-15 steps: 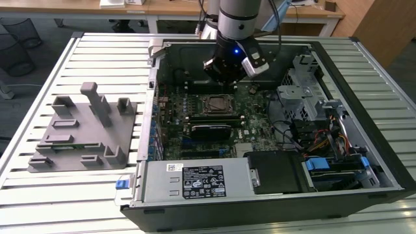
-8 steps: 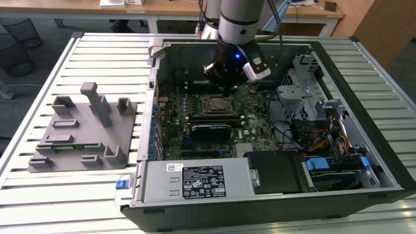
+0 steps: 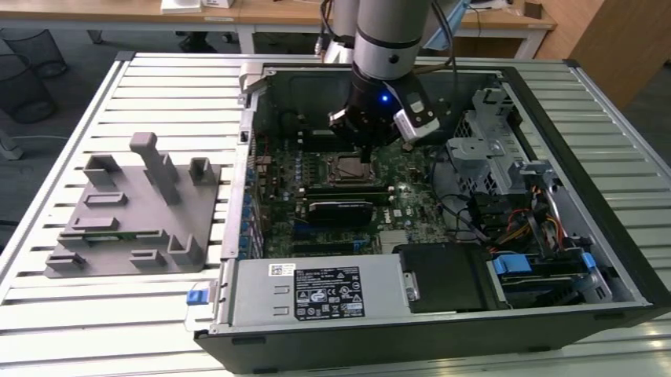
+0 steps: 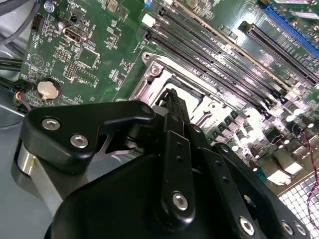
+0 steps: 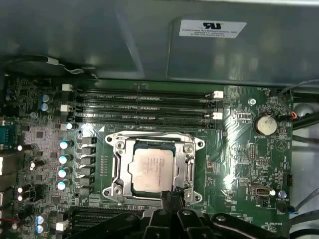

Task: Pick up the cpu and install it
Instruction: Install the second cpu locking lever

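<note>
The cpu (image 5: pixel 152 169), a pale silvery square, lies flat inside the metal socket frame (image 5: pixel 118 167) on the green motherboard (image 5: pixel 239 159). In the exterior view the cpu (image 3: pixel 344 166) sits in the middle of the open computer case, directly below the arm. My gripper (image 5: pixel 175 194) hovers at one edge of the socket, its black fingers (image 4: pixel 172 107) pressed together into a narrow tip with nothing between them. In the second wrist view that gripper (image 4: pixel 168 94) tip points down at the socket opening. My gripper (image 3: pixel 363 157) is shut and just above the board.
A grey plastic fixture (image 3: pixel 137 212) with upright blocks stands on the slatted table at the exterior view's left. Inside the case (image 3: pixel 618 259) are a power supply (image 3: pixel 314 290), a drive cage (image 3: pixel 504 149) and cables. Memory slots (image 5: pixel 144 104) and a coin battery (image 5: pixel 264 124) flank the socket.
</note>
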Motion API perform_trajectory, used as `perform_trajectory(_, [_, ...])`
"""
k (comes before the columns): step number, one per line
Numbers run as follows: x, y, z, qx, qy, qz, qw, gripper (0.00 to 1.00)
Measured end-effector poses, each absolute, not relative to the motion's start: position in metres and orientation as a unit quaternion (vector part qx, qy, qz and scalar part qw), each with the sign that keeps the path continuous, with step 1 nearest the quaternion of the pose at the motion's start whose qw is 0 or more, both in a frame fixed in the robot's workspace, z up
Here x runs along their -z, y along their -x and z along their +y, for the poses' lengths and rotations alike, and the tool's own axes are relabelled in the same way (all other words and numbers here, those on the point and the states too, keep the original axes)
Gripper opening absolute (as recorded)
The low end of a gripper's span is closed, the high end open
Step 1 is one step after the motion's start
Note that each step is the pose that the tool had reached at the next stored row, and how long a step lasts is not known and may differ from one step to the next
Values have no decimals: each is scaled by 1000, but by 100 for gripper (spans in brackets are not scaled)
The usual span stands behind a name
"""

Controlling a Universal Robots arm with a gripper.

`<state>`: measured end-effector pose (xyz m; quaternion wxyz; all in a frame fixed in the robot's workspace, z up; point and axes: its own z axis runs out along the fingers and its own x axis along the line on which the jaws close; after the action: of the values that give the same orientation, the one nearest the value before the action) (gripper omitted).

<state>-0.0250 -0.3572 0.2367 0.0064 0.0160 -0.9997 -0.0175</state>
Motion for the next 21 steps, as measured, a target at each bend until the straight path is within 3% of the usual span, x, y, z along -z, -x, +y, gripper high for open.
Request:
perform_trajectory(18, [-236, 25, -374, 18, -16, -1000, 6, 11])
perform_trajectory(21, [-236, 25, -374, 19, -16, -1000, 19, 11])
